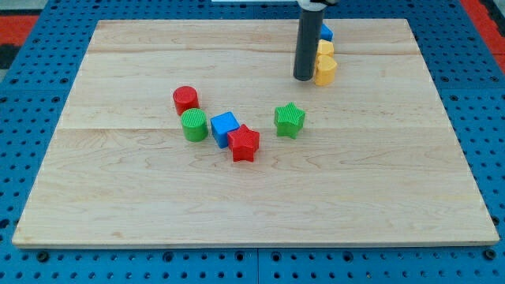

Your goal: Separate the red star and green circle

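Observation:
The red star (245,143) lies left of the board's middle, touching the blue cube (224,127) on its upper left. The green circle (194,125) stands left of the blue cube, close beside it, and just below the red circle (185,99). My tip (304,78) rests on the board at the view's upper right, well away from the red star and green circle, just left of a yellow block (325,69).
A green star (289,119) sits right of the red star. Behind my rod are a second yellow block (324,49) and a blue block (326,33), partly hidden. The wooden board (252,197) lies on a blue pegboard.

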You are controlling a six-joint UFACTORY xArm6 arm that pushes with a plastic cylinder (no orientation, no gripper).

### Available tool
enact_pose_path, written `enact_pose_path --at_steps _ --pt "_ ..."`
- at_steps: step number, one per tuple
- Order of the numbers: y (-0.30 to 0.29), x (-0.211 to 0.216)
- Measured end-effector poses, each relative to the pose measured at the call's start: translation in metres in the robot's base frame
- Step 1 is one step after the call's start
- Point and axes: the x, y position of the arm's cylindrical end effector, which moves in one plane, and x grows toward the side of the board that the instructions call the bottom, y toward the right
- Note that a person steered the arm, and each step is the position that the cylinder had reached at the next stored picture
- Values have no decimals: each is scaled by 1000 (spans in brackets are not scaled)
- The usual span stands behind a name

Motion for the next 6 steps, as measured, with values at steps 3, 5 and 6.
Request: enact_pose_path --at_steps 3,5,6 --pt "-113 48" --pt "-165 93" --pt "-166 130"
